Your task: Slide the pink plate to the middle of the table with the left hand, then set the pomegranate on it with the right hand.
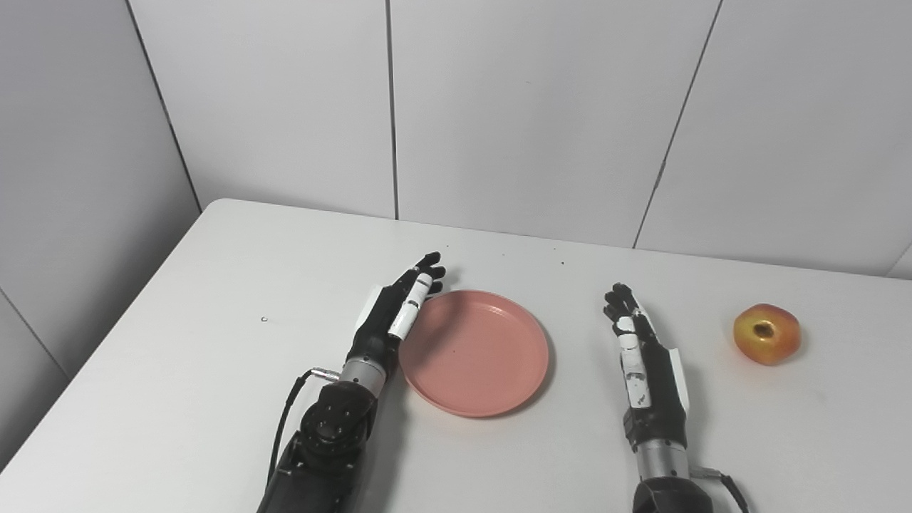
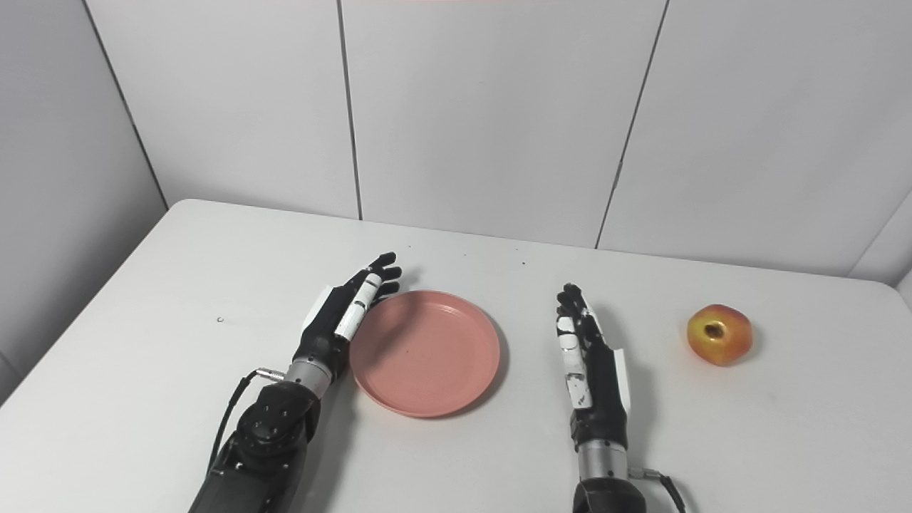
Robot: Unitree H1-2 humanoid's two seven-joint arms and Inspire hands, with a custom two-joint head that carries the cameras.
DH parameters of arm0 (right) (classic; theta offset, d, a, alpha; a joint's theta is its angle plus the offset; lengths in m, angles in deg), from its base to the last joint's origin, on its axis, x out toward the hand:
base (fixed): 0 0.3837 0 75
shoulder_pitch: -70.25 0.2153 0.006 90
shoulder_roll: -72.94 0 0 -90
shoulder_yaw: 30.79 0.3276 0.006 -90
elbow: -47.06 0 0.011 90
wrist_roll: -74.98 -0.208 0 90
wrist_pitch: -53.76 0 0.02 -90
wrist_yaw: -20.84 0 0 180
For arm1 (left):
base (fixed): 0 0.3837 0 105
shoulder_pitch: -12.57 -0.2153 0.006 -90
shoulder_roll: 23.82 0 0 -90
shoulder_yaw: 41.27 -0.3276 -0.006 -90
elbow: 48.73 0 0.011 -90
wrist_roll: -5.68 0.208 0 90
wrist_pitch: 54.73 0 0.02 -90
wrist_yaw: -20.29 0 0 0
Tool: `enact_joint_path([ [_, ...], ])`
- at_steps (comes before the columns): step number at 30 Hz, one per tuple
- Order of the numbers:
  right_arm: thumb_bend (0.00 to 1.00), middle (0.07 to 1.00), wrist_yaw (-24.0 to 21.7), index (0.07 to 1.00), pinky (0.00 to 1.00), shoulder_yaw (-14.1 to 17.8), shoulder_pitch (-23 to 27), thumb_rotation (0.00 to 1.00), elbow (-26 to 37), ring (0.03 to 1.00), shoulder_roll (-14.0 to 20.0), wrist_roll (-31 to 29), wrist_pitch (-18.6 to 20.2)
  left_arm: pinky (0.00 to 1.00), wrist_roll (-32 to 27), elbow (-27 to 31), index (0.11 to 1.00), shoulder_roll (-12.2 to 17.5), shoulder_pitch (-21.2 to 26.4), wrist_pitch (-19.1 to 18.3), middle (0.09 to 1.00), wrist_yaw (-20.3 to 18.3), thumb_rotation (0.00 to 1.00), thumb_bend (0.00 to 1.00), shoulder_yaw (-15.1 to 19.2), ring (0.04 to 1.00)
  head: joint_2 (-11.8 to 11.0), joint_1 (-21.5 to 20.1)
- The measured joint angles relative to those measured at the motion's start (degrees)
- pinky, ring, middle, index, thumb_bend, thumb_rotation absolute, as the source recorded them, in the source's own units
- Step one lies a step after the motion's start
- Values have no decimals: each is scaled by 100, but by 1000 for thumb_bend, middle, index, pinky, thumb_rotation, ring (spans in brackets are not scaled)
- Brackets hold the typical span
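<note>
Against the left rim of the pink plate (image 1: 474,353), the fingers (image 1: 413,299) of the left hand (image 1: 390,313) are lying straight and spread apart, edge-on to the rim and pointing toward the far side; they are gripping nothing, only resting alongside the plate, and whether they are truly touching it or sitting just beside it I cannot tell; from there the palm is standing roughly upright, the wrist is angling back toward the near left, and the forearm is running down to the near edge of the surface (image 1: 214,299). By my judgement the first step is in hand and close to finished, since the plate is already sitting about midway across the surface, between the two hands.

Right of the plate, the fingers (image 1: 620,303) of the right hand (image 1: 645,363) are stretched out and slightly apart, holding nothing; the hand is lying flat-sided on the surface, apart from the plate, with its forearm coming straight in from the near edge.

The pomegranate (image 1: 767,333) is resting well to the right, clear of both hands, its dark crown facing the cameras; it is not yet on the plate. The next move is calling for the left hand to draw away, then for the right hand to swing rightward, spread around the round fruit and close firmly enough that it is not rolling off.
</note>
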Motion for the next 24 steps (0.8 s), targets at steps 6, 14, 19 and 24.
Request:
enact_joint_path([
  [6, 613, 896, 5, 890, 964, -9, -7, 953, -1, 915, -64, 38, -1, 848, -56, 18, 878, -70, -67, 44, 890, -3, 981, 253, 15, 882, 0, -202],
  [14, 623, 887, 160, 877, 954, -26, -8, 950, -12, 902, -147, 161, 11, 812, -29, 33, 850, -103, -152, 147, 865, -1, 919, 260, -32, 860, 26, -387],
  [19, 621, 884, 195, 875, 941, -42, -8, 950, -17, 896, -168, 210, 34, 822, -116, 117, 858, -211, -237, 147, 867, -5, 939, 265, -17, 865, 35, -396],
  [24, 620, 886, 198, 879, 949, -45, -7, 959, -16, 898, -177, 219, 93, 834, -232, 157, 868, -236, -247, 135, 875, -64, 974, 268, 2, 877, 35, -405],
])
